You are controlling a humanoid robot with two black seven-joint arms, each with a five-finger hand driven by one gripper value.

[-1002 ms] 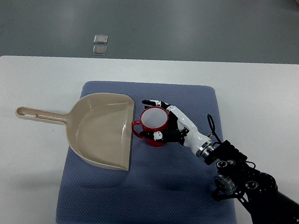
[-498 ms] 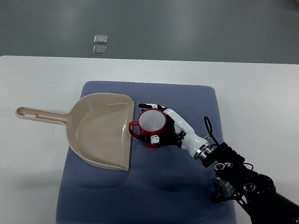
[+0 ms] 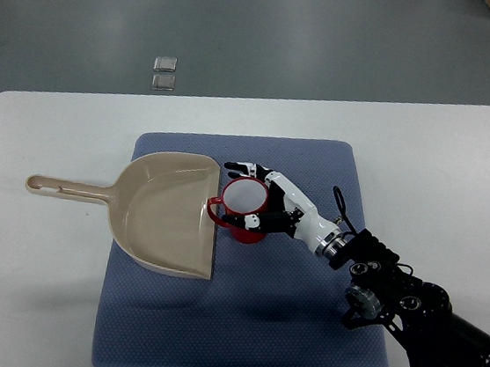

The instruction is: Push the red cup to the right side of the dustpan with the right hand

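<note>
The red cup (image 3: 245,208) is standing upright on the blue textured mat (image 3: 301,314), its white inside facing up and its looped handle pointing left, reaching over the open front edge of the tan plastic dustpan (image 3: 166,212). The right hand (image 3: 271,201) is cupping the mug from the right and far side, white-and-black fingers (image 3: 245,168) curling around its rim. The dustpan's long handle is running leftward over the white table (image 3: 30,283).
</note>
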